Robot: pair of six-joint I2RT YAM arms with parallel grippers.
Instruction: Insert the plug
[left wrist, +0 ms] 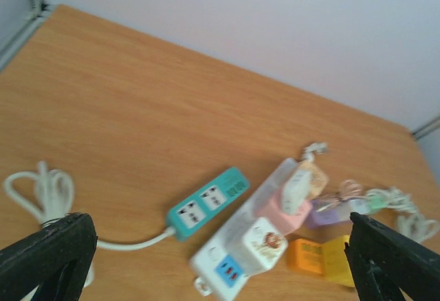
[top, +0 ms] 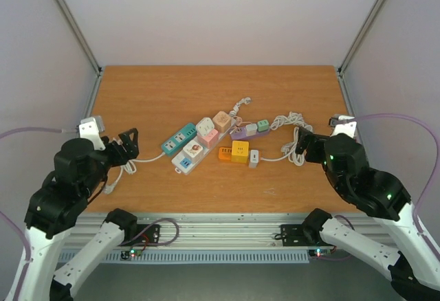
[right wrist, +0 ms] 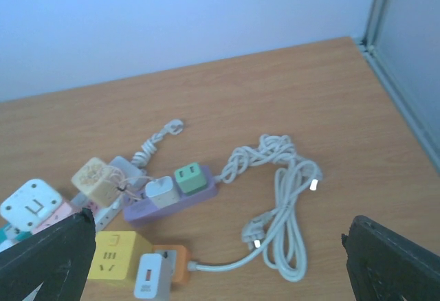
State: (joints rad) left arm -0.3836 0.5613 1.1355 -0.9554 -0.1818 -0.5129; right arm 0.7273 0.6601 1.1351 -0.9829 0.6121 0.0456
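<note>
On the right of the table, the white plug lies loose beside its coiled cable, in no socket. I hold the right gripper and left gripper back, jaws wide apart and empty, likely to survey the purple power strip first.

Wooden table carries clustered power strips (cords bundled alongside).
</note>
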